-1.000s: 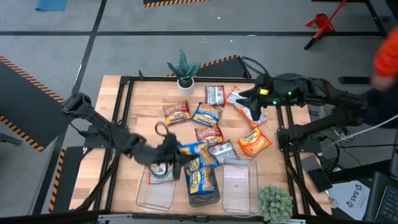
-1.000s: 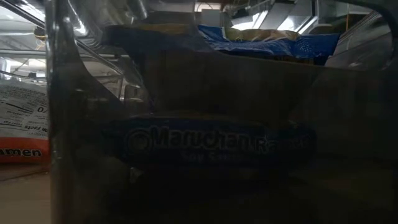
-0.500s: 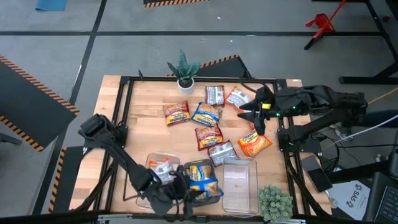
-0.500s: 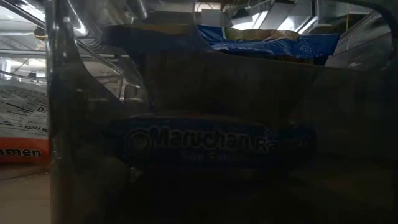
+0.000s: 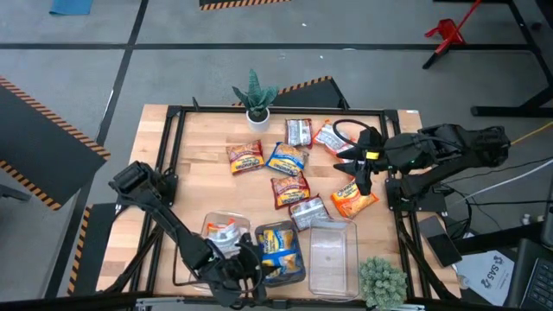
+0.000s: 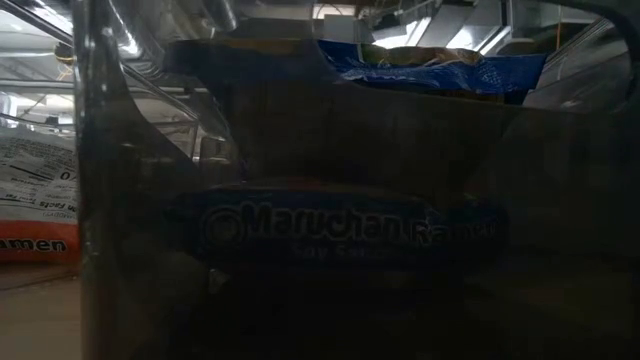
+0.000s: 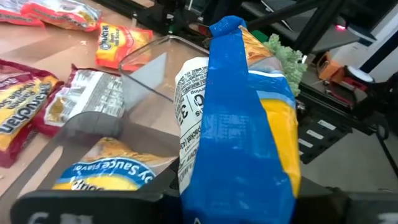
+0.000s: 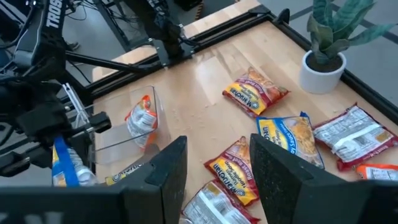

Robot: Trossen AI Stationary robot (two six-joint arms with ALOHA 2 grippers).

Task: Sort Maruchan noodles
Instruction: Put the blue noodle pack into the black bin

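Several Maruchan noodle packets (image 5: 289, 186) in orange, blue-and-yellow and red-and-silver lie loose on the wooden table. Two clear bins, with a dark grey one between them, stand at the near edge. The left bin (image 5: 207, 259) holds an orange packet (image 5: 221, 231). The middle bin (image 5: 298, 269) holds a blue-and-yellow packet (image 7: 106, 177). The right bin (image 5: 333, 252) holds nothing. My left gripper (image 5: 249, 264) is over the middle bin, shut on another blue-and-yellow packet (image 7: 239, 124). My right gripper (image 8: 217, 174) hangs open above the table's right side, nothing between its fingers. My left gripper holds the blue-and-yellow packet by one end (image 7: 239, 196); the fingers themselves are hidden under the packet at the wrist picture's bottom. The packet stands out from the fingers, bent along its length, lifted clear above the middle bin.
A small potted plant (image 5: 257, 97) stands at the far edge and a bushy green plant (image 5: 381, 278) at the near right corner. A black frame (image 5: 173, 112) rims the table. In the low view the middle bin's wall (image 6: 150, 200) fills the picture.
My left gripper has carried the blue-and-yellow packet from over the middle bin's far end toward the near edge and downward, stopping over the middle bin. My right gripper has swung a little toward the near edge, still open.
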